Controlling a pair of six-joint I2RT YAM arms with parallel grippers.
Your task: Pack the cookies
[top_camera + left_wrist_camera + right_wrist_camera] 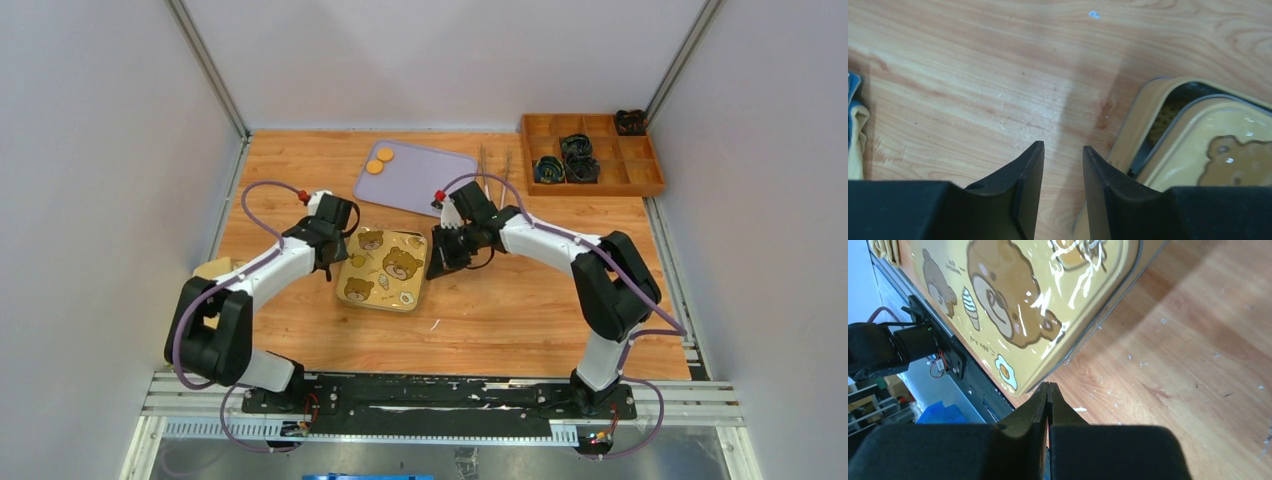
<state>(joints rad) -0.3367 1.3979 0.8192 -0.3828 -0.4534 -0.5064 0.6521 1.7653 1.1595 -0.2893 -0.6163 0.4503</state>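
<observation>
Two round orange cookies (379, 160) lie on a purple tray (425, 180) at the back of the table. A yellow tin with a bear-print lid (385, 270) sits between my arms. In the left wrist view the lid (1208, 140) rests slightly askew on the tin, with a dark gap along its edge. My left gripper (334, 266) (1063, 150) is open just left of the tin, with nothing between its fingers. My right gripper (437, 266) (1048, 386) is shut and empty, its tips beside the right edge of the tin lid (1038, 305).
A wooden compartment box (640, 185) with dark items stands at the back right. Thin metal tongs (495, 172) lie beside the purple tray. A tan object (215, 268) sits at the table's left edge. A blue and yellow object (855, 130) shows left of my left fingers.
</observation>
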